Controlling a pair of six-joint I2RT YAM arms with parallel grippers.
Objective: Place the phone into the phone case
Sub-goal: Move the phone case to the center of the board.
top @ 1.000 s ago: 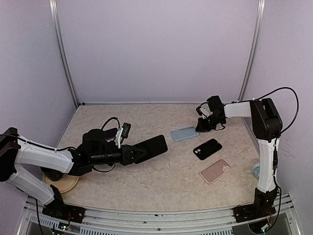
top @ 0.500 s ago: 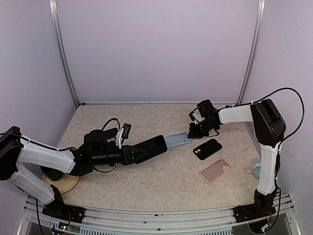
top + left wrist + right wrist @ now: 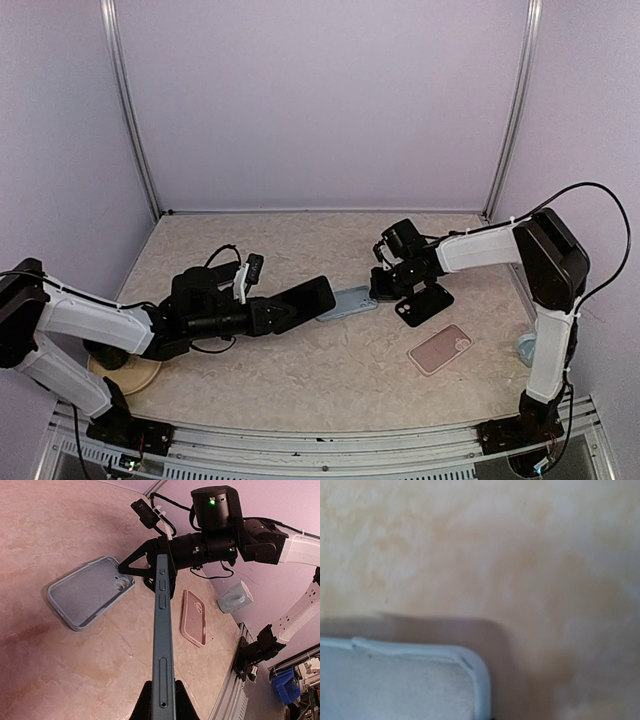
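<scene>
**Phone** [image 3: 305, 298]: dark, teal edge. Loc.: off the bench [image 3: 300, 385], gripped at its near end by L fingers [image 3: 268, 314], which are closed tight on it. Turned on edge, button side up in L wrist view. Long axis runs from L arm toward R arm, far end free.

**Grey-blue case** [image 3: 348, 302]: flat on bench, open side up, just past phone's free end. Long axis approx. in line w/ phone in top view, but offset to one side in L wrist view. Camera-hole end faces R arm.

**R fingers** [image 3: 385, 287]: closed at that end, appar. pinching the rim. Own camera shows only a case corner.

**Key relation:** case lies ahead of & below phone tip. L arm has phone, R arm is at case. Judgement: phone needs rolling flat to face the opening before lowering.

**Also:** black case [image 3: 423, 303] just beside R fingers; pink case [image 3: 440, 348] nearer bench front.
</scene>
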